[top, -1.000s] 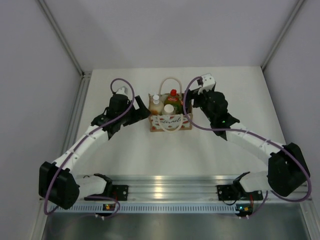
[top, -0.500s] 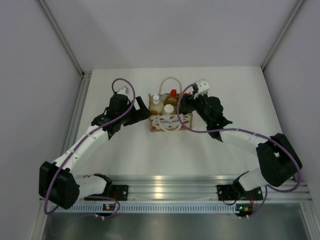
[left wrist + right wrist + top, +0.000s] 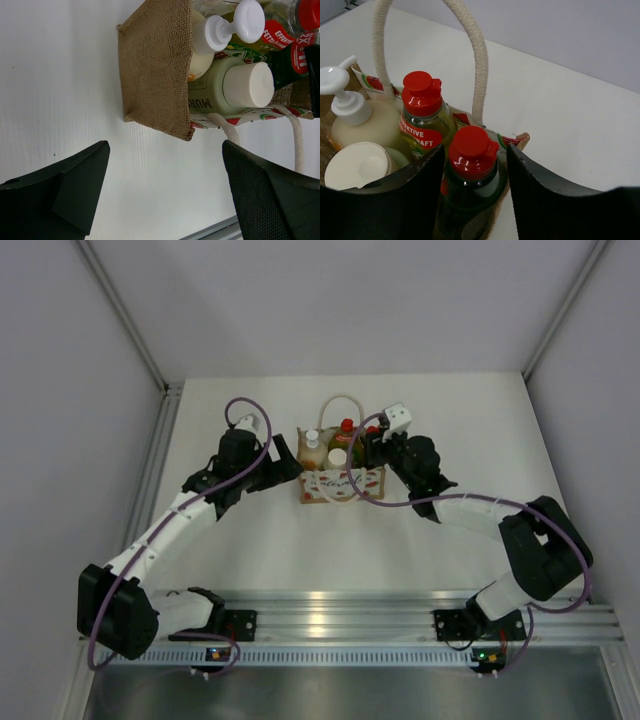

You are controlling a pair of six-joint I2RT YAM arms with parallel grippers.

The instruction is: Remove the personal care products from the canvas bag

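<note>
The white table (image 3: 450, 420) carries the canvas bag (image 3: 340, 485) at its far middle, standing upright between the two arms. All four personal care products are inside it, so nothing has been taken out yet. The dark green bottle (image 3: 470, 192) sits in the bag's right-hand corner. Beside it are the yellow-green bottle (image 3: 427, 125), the cream pump bottle (image 3: 365, 127) and the pale cylinder (image 3: 357, 165) with its white cap. The right gripper (image 3: 475, 150) reaches in from the bag's right side. Its fingers flank the dark green bottle just below the red cap (image 3: 472, 147) and are still closing, a gap showing at the right finger, so it is not clamped yet. The left gripper (image 3: 165, 150) sits well above the table just beside the bag's left wall, jaws wide apart and holding nothing. The step in hand appears to be the grasp on the first bottle. The next move probably calls for a straight lift until the base clears the rim. It should stay clear of the rope handle (image 3: 477, 65) arching just behind the cap. The bag is light and may rise with the bottle, so the left gripper may need to steady that wall.
</note>
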